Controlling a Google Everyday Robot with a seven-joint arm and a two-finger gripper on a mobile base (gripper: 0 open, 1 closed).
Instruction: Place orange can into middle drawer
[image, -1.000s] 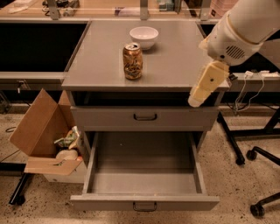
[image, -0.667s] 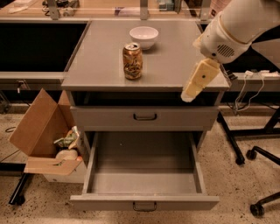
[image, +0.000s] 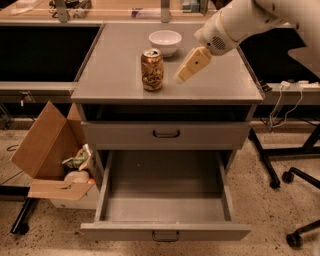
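The orange can stands upright on the grey cabinet top, near its middle. My gripper hangs over the top just right of the can, pointing down and left toward it, a small gap away and holding nothing. The white arm reaches in from the upper right. The middle drawer is pulled out wide below the cabinet front, and its grey inside holds nothing. The drawer above it is shut.
A white bowl sits behind the can on the top. An open cardboard box with rubbish stands on the floor at the left. Chair legs and castors and cables are on the right.
My gripper has moved left from the cabinet's right edge to over the top, ending close beside the can. The can and the drawers have not moved.
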